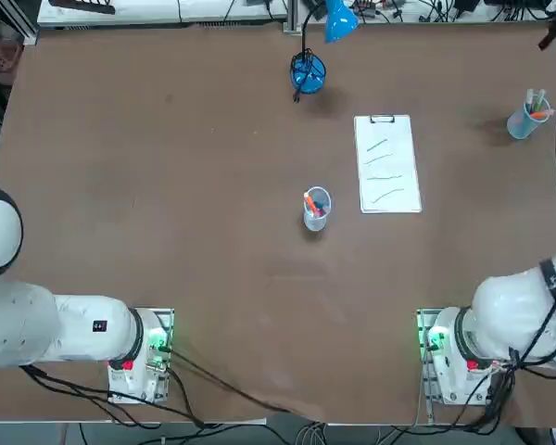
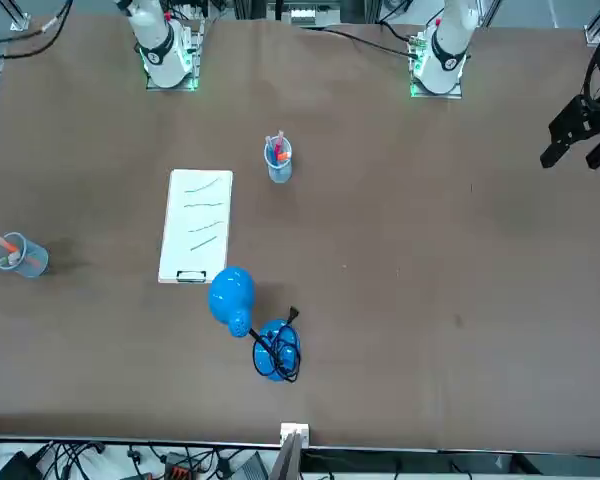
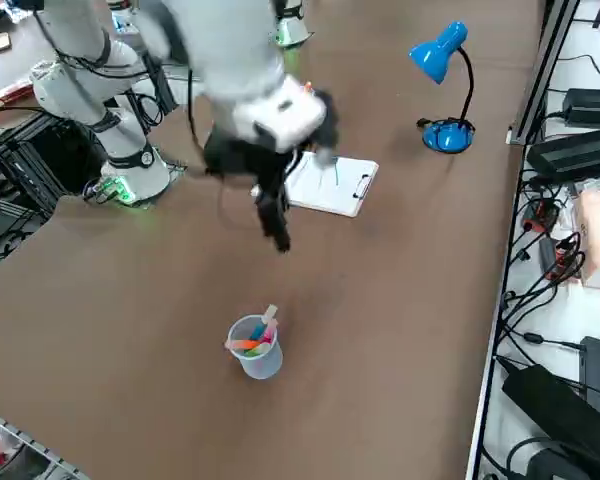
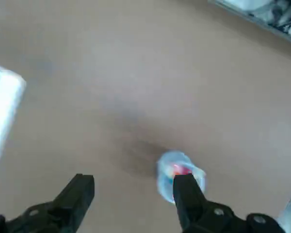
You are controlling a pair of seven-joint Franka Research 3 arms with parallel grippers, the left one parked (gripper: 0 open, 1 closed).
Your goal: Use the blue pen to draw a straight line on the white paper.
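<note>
Your right gripper [image 4: 132, 191] hung above the bare table [image 1: 167, 185] with its fingers [image 4: 80, 191] spread wide and nothing between them. The white paper [image 1: 387, 163] lay flat near the blue lamp [image 1: 308, 72]. Which cup, the middle cup [image 1: 316, 209] or the edge cup [image 1: 526, 115], held the blue pen, I could not tell.

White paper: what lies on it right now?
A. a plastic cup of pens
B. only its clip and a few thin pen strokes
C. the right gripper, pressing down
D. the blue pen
B. The white paper carries only the clip at its far short edge and thin slanted strokes; the cups stand off it, and the right gripper, fingers open, hangs above bare table.
</note>
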